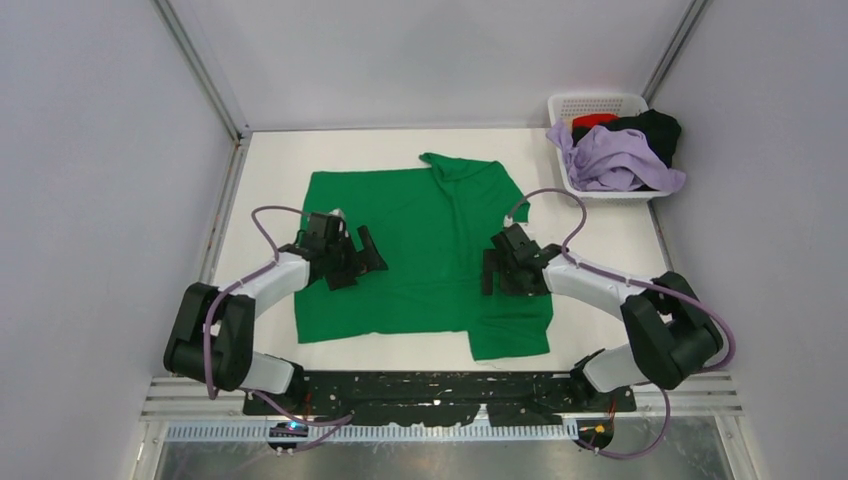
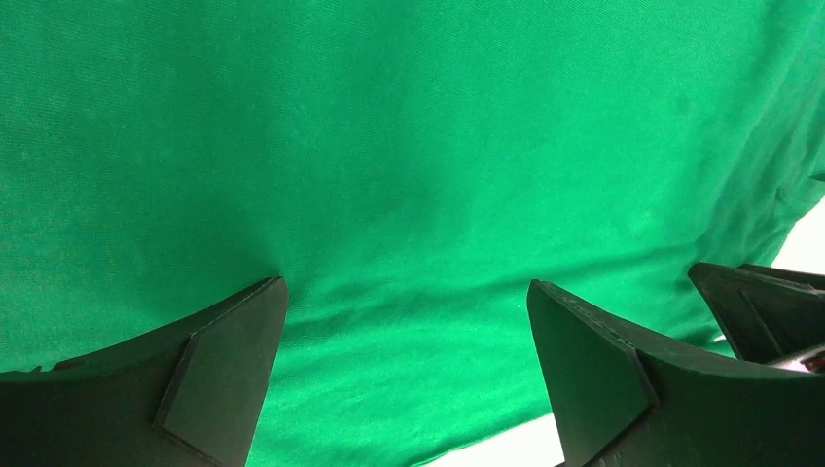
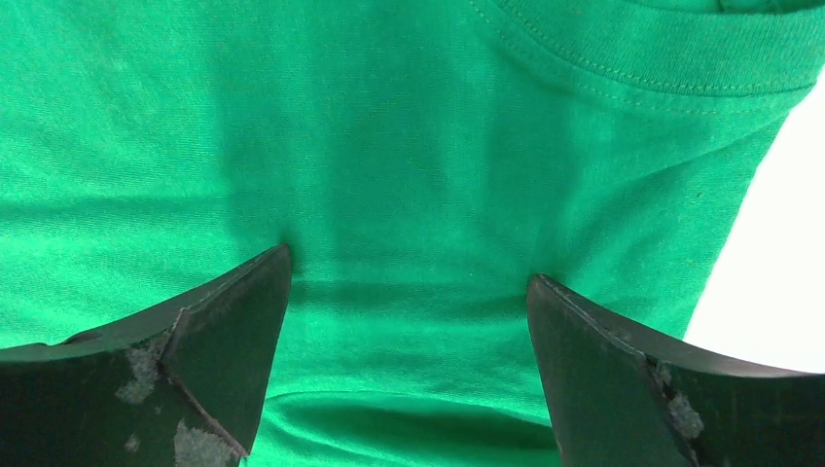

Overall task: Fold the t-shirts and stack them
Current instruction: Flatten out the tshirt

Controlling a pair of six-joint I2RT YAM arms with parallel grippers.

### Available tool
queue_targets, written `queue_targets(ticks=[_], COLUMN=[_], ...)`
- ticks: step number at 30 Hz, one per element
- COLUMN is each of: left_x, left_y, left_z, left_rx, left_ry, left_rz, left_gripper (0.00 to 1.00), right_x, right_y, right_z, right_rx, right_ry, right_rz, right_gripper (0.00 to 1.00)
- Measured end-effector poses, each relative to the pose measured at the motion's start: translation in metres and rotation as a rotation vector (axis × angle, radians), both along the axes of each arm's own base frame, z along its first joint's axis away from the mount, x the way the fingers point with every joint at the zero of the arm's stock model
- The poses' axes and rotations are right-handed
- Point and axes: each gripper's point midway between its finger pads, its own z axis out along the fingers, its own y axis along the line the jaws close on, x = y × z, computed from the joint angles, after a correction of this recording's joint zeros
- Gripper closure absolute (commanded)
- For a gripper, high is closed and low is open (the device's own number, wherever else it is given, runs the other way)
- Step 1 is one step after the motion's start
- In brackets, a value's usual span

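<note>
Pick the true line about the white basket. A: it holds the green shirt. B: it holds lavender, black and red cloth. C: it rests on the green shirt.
B: the basket at the far right corner holds a lavender shirt spilling over its rim, with black cloth and red cloth behind it.
</note>
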Motion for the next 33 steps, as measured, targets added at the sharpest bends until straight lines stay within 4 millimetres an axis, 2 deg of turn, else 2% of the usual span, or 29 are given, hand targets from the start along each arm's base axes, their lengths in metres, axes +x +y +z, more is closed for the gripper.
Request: queue_targets(ticks=[4,8,12,14,17,19,21,23,26,27,28,29,30,33], left_x=[-0.022,-0.048,-0.071,-0.079,-0.081,-0.072,-0.054,-0.027,0.007,0.014,0.023,0.03,0.035,0.043], left_y=[-0.006,-0.01,-0.008,-0.008,-0.008,-0.01,-0.015,-0.022,-0.023,-0.023,-0.021,-0.019,-0.017,-0.008], left_z=[0.001,0.001,0.001,0.003,0.009,0.02,0.036,0.054,0.066,0.065,0.064,0.06,0.055,0.037], left_rx=[-0.029,-0.033,-0.031,-0.038,-0.034,-0.028,-0.032,-0.05,-0.064,-0.066,-0.067,-0.067,-0.065,-0.06], left_ry=[-0.011,0.0,0.04,0.055,0.05,0.035,-0.006,-0.064,-0.109,-0.111,-0.107,-0.099,-0.086,-0.036], left_rz=[-0.041,-0.083,-0.107,-0.124,-0.145,-0.154,-0.156,-0.145,-0.114,-0.106,-0.094,-0.083,-0.072,-0.045], left_gripper=[0.0,0.0,0.01,0.01,0.0,0.0,0.0,0.0,0.0,0.0,0.0,0.01,0.0,0.0], right_x=[-0.028,-0.069,-0.097,-0.103,-0.091,-0.064,-0.025,0.024,0.099,0.12,0.152,0.175,0.206,0.256], right_y=[-0.011,-0.022,-0.021,-0.02,-0.019,-0.011,0.005,0.024,0.045,0.049,0.056,0.062,0.07,0.088], right_z=[0.0,0.003,0.009,0.01,0.018,0.038,0.07,0.111,0.162,0.171,0.18,0.186,0.187,0.168], right_rx=[-0.004,0.005,0.058,0.065,0.044,0.045,0.072,0.128,0.226,0.246,0.253,0.259,0.253,0.202], right_ry=[0.044,0.149,0.215,0.23,0.184,0.096,-0.039,-0.201,-0.375,-0.404,-0.432,-0.46,-0.49,-0.5], right_rz=[0.006,0.017,0.04,0.054,0.074,0.092,0.105,0.104,0.082,0.079,0.086,0.099,0.125,0.243], right_gripper=[0.04,0.04,0.05,0.05,0.05,0.05,0.05,0.04,0.04,0.03,0.01,0.0,0.03,0.07])
